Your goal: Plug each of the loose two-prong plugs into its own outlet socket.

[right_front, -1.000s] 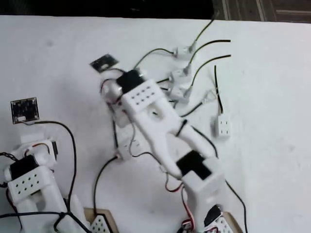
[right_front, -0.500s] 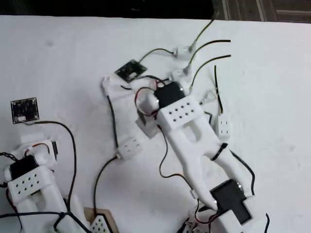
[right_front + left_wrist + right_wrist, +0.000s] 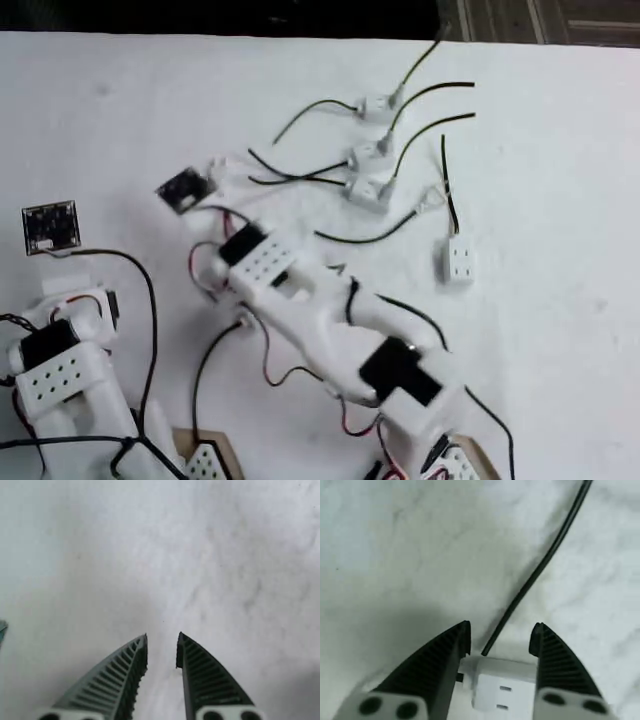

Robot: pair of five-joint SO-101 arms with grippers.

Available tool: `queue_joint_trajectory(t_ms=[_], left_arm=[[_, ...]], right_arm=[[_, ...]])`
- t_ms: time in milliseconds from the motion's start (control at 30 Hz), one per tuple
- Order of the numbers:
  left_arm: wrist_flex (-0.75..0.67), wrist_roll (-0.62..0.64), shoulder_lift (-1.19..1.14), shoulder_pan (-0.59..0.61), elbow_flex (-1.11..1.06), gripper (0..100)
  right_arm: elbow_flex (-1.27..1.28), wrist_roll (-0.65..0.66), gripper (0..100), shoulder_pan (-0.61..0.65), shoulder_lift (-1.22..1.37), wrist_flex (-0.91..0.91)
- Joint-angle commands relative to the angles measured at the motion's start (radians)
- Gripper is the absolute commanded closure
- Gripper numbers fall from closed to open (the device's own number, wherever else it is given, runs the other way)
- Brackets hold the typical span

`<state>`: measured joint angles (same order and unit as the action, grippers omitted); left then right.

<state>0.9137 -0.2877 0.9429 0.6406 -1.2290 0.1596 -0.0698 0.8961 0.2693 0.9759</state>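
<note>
Since your right gripper (image 3: 500, 630) hangs open and empty astride the white two-slot outlet socket block (image 3: 496, 690), near and left of centre, you seem poised to steady it for plugging.

Two arms (image 3: 330, 320) (image 3: 60, 385), two end effectors (image 3: 161, 647) (image 3: 500, 635), at least seven white corded connectors (image 3: 375, 105) (image 3: 365, 155) (image 3: 368, 190) (image 3: 432, 198) (image 3: 458, 260) (image 3: 495, 690), two black square boards (image 3: 50, 227) (image 3: 183, 190)

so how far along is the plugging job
Looks done: three plugs farther out seem seated, such as the farthest pair. In hand: the right pincer stands open around a white outlet socket. Still to do: a loose two-prong plug lies apart from the socket block beside it.
</note>
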Motion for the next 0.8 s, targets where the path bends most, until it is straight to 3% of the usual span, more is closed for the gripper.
queue_joint_trajectory(t_ms=[0,467,667,767], left_arm=[[-0.015,0.009,0.021,0.004,0.003,89],[-0.014,0.006,0.021,0.002,0.003,89],[-0.014,0.006,0.021,0.002,0.003,89],[-0.014,0.006,0.021,0.002,0.003,89]], right_arm=[[-0.058,-0.041,79.6,0.015,0.025,-0.036],[-0.230,-0.089,80.2,0.015,0.289,-0.033],[-0.242,-0.086,99.0,0.015,0.308,-0.038],[-0.252,-0.084,96.7,0.025,0.309,-0.031]])
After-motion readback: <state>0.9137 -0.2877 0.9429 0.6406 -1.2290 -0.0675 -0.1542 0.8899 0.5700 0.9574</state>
